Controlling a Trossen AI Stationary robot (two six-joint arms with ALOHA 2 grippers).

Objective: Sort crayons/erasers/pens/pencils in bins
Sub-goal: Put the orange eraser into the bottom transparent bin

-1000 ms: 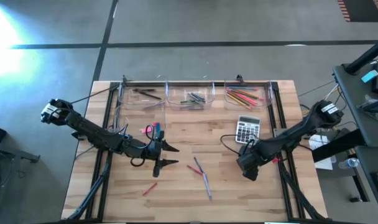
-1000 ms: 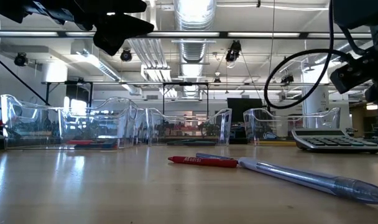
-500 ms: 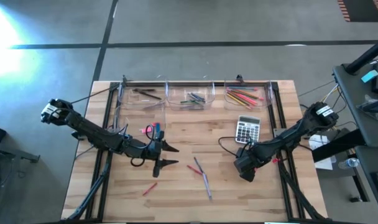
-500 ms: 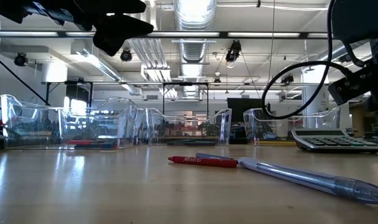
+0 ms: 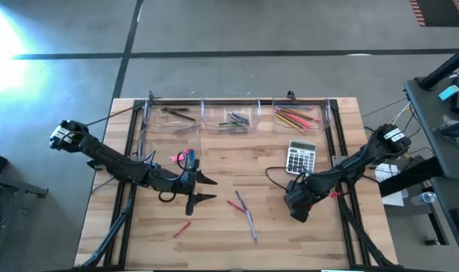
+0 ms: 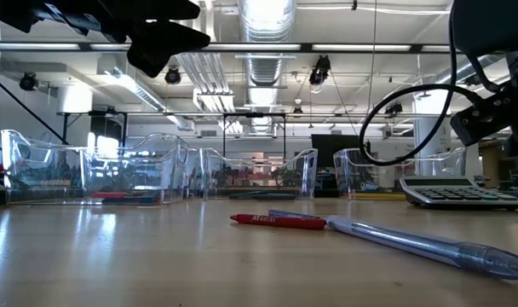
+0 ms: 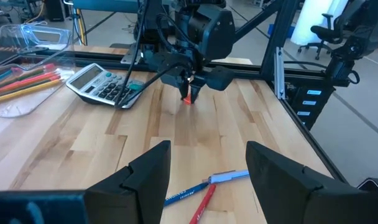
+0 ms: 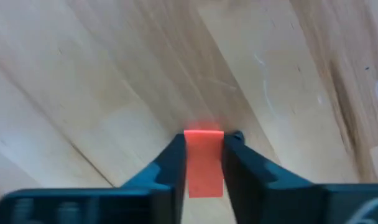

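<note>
A pale wooden bench carries clear bins along its far edge. Near the right edge, the right claw pinches a pink eraser between its fingers, low over the wood. The left claw hangs wide apart over the bench's left-middle, holding nothing.

Two dark, jointed arms with white-capped shoulder joints trail looping black cables across the table.
</note>
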